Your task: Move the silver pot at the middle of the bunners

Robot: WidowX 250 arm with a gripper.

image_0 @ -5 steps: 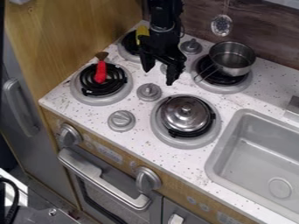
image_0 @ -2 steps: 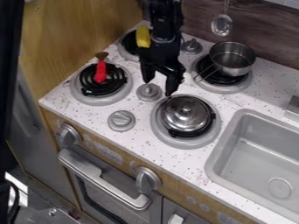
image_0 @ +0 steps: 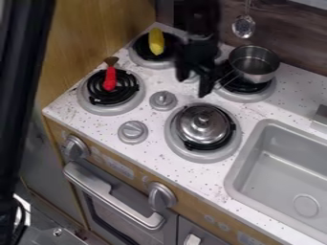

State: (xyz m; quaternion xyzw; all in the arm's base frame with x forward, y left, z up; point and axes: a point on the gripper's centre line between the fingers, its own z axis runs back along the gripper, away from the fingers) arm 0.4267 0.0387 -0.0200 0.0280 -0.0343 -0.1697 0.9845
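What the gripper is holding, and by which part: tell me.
Nothing is held: the gripper hangs open over the stovetop, with nothing between its fingers.

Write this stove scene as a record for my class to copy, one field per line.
Back right burner: silver saucepan, uncovered
Front right burner: domed silver lid, knob up
Back left burner: yellow toy, probably corn
Front left burner: red-handled brush
Hand: open, empty, hanging near the saucepan
Hanging at back: perforated spoon
Right side: grey sink
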